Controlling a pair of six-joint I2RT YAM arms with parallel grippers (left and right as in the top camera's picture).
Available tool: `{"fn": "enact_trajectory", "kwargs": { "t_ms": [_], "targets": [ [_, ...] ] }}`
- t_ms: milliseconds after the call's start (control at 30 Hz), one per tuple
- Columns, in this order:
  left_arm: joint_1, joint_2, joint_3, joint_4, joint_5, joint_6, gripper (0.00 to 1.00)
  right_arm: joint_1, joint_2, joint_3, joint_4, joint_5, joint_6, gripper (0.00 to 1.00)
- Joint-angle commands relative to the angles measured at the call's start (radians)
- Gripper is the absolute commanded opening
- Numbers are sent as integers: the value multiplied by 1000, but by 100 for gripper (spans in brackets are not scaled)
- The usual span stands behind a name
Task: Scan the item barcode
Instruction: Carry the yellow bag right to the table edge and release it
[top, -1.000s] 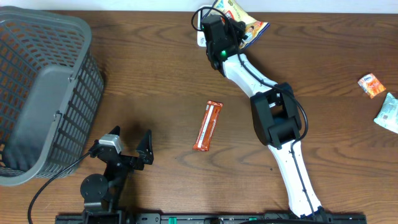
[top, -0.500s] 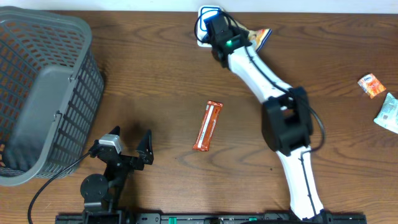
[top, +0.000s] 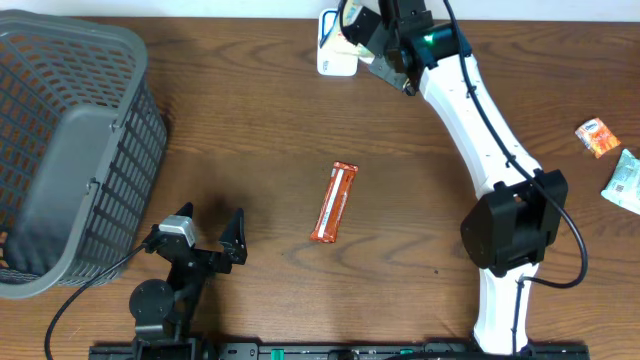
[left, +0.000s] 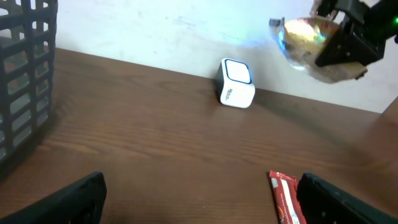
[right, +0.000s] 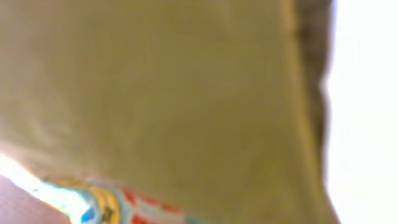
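Dark wooden worktop (top: 250, 120) seen from above: the right fingers (left: 345, 50) clench a shiny snack bag (left: 305, 40) (label too blurred to read), held raised just beside the white scanner (top: 335, 50) at the far edge. Left fingers (top: 234, 240) rest spread wide, holding nothing, near a grey basket (top: 135, 140).

There is one gray basket (top: 130, 170). There is one white scanner box (left: 236, 91). There is one orange snack bar (top: 334, 202). There are three packets: one shiny yellow packet (left: 305, 40), one small orange packet (top: 598, 136) and one pale packet (top: 625, 182).
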Motion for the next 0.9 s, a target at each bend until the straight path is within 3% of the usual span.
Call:
{"fn": "enact_trajectory", "kwargs": {
  "t_ms": [0, 300, 433, 867],
  "targets": [
    [5, 0, -28, -12, 16, 2, 98, -2, -16, 11, -27, -44, 29, 1],
    [5, 0, -28, -12, 16, 2, 98, -161, -54, 7, -62, 100, 1, 1],
    [5, 0, -28, -12, 16, 2, 98, -314, -51, -63, 23, 113, 98, 1],
    [5, 0, -28, -12, 16, 2, 98, -742, -51, -405, 341, 408, 475, 1]
  ]
}}
